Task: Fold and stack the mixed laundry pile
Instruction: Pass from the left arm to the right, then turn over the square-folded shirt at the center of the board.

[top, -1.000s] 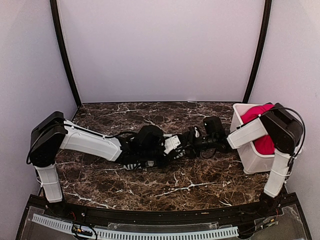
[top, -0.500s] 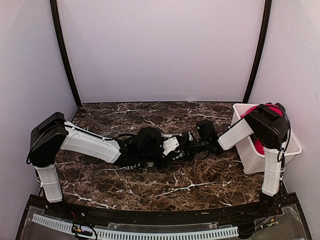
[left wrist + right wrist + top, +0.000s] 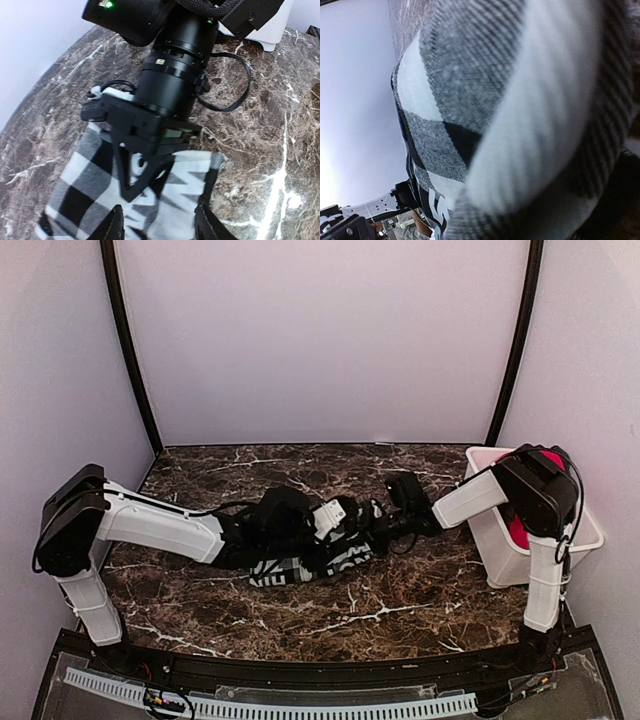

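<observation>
The dark marble table (image 3: 400, 610) carries everything, and I take the white bin (image 3: 500, 555) as my mark: it stands upright at the table's edge on my right side, clear of the base of my right arm (image 3: 470, 502). That arm reaches out from just beside the bin toward the middle of the table. My left arm (image 3: 160, 525) comes in from the far side, well apart from the bin, and the two meet near the centre. The checked garment (image 3: 290, 570), black and white, lies on the marble away from the bin on my left-hand side, under the place where both wrists meet, partly hidden by them from above. The red garment (image 3: 518, 532) sits inside the bin, showing over its rim. My right gripper (image 3: 132, 190) points down onto the checked garment with its jaws drawn together to a point, pinching a fold of that cloth; its own camera is filled with bunched check. My left gripper (image 3: 160, 227) hovers on the side of that pinch away from the bin, its fingers (image 3: 114, 225) standing apart with cloth lying flat between them, holding nothing. The white lettering (image 3: 187, 187) on the garment shows just beside the pinch.
</observation>
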